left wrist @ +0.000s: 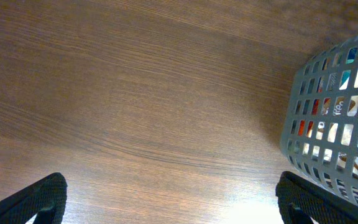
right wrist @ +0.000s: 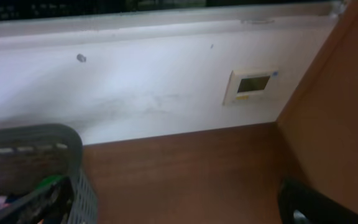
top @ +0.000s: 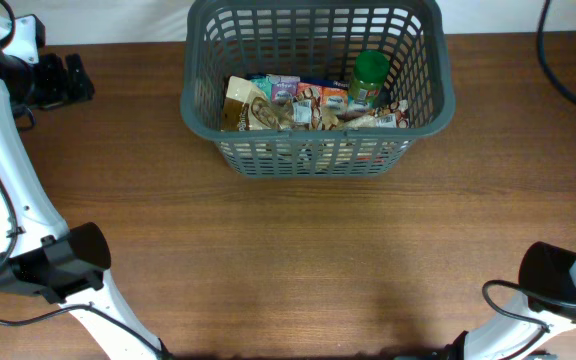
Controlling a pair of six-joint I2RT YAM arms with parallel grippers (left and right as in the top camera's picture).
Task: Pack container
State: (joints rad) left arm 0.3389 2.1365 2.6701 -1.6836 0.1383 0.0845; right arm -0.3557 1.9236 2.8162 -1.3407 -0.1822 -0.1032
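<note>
The dark grey slotted basket [top: 420,120] stands at the far middle of the table. It holds a green-lidded jar [top: 370,72], a tan pouch [top: 243,104] and several small snack packets [top: 313,100]. My left gripper [top: 63,78] is at the far left of the table, well apart from the basket. In the left wrist view it [left wrist: 169,190] is open and empty over bare wood, with the basket's wall [left wrist: 328,118] to its right. My right gripper [right wrist: 185,202] shows two dark fingers, at the lower left and lower right; nothing lies between the jaws. The basket's rim [right wrist: 55,134] is at its left.
The table is brown wood [top: 298,260]. Both arm bases sit at the near corners, left [top: 63,262] and right [top: 558,278]. A white wall with a small thermostat panel [right wrist: 250,86] stands behind the table. Dark cables [top: 558,70] hang at the far right.
</note>
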